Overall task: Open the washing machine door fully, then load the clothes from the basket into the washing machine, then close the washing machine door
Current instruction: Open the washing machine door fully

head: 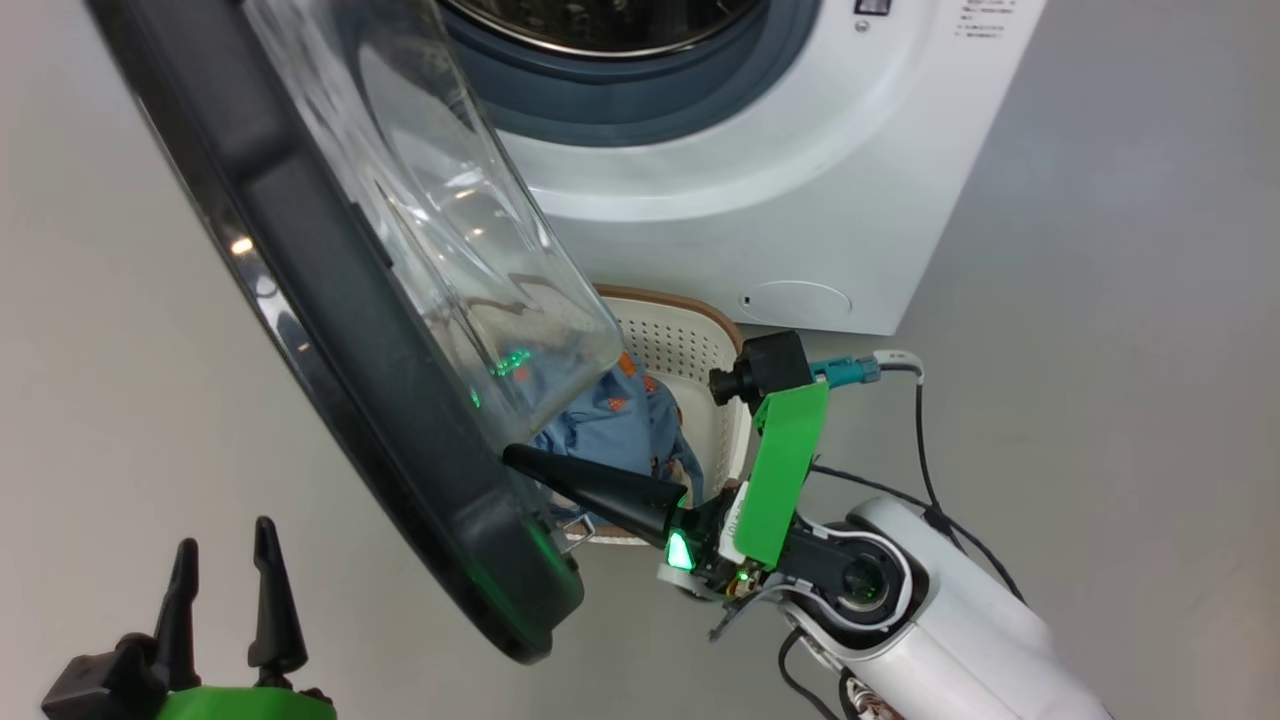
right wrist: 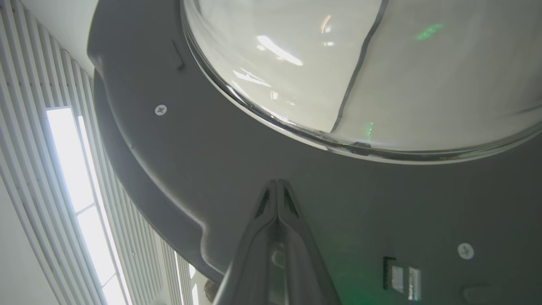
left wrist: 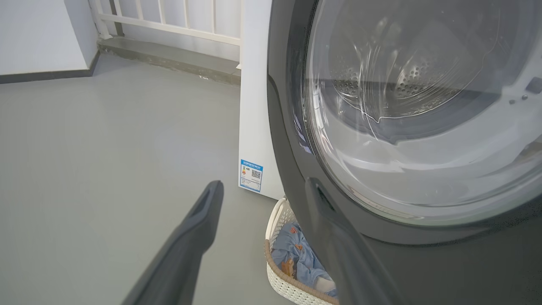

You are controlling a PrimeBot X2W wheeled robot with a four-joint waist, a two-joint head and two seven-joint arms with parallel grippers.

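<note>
Right end effector (head: 512,458) tip against the washing machine door (head: 320,300)

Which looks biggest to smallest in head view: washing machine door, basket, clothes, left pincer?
1. Washing machine door, by far.
2. Basket, partly hidden behind the door.
3. Clothes and left pincer look alike; the pincer is nearer the camera, so no ranking.

Grey floor (left wrist: 106,148), white railing (left wrist: 169,19), long ceiling light (right wrist: 70,161)

blue sticker (left wrist: 251,175): low on the washing machine (left wrist: 254,106) side; qr code, print too small to read
front panel print (head: 985,20): small grey lines, unreadable
</note>
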